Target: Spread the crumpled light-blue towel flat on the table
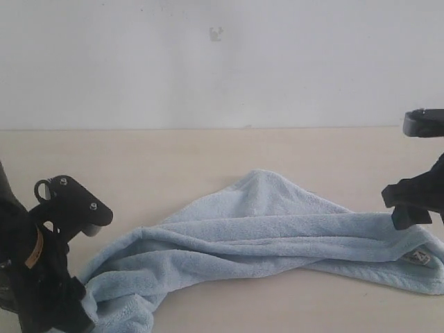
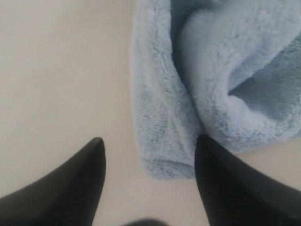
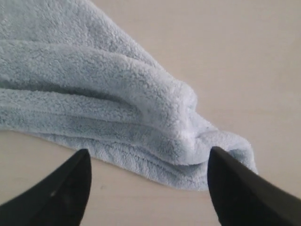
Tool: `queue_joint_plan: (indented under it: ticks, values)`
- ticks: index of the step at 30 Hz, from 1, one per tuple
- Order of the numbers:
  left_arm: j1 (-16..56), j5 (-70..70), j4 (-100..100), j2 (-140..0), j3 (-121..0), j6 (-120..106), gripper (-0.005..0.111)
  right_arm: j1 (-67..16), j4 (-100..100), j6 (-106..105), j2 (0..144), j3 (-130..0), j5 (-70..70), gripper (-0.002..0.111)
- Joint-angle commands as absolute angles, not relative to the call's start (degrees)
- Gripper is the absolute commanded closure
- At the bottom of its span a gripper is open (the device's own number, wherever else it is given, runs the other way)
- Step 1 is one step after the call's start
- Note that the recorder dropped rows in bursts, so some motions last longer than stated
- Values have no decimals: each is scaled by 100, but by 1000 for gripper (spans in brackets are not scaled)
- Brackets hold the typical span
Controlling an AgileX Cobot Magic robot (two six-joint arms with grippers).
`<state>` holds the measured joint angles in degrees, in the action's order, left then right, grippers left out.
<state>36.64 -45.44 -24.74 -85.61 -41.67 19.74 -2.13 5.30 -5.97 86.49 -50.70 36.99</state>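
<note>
The light-blue towel [image 1: 263, 232] lies on the beige table [image 1: 173, 159] as a long twisted, bunched band running from the front left to the right. Its white tag [image 1: 418, 257] shows at the right end. My left gripper [image 2: 150, 141] is open just above the towel's [image 2: 207, 80] left end; a folded corner lies between the fingers [image 2: 225, 183], close against one of them and not clamped. My right gripper [image 3: 149, 151] is open over the other end of the towel [image 3: 117, 94], whose rolled edge lies just beyond the fingertips [image 3: 235, 188], with bare table between them.
The left arm [image 1: 48, 270] fills the front-left corner and the right arm [image 1: 416, 198] enters at the right edge, above the towel's end. A white-grey wall [image 1: 222, 62] stands behind the table. Bare table [image 1: 139, 159] lies behind the towel.
</note>
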Motion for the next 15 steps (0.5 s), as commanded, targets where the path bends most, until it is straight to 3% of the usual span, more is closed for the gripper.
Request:
queue_joint_plan:
  ticks: [1, 15]
  values:
    - [3655, -4352, -1995, -8708, -4100, 1754, 52, -173, 543, -463, 8716, -4934, 3444, 41]
    - [3655, -4285, -1995, -8953, -4027, 985, 52, -173, 558, -447, 8740, -4934, 3085, 41]
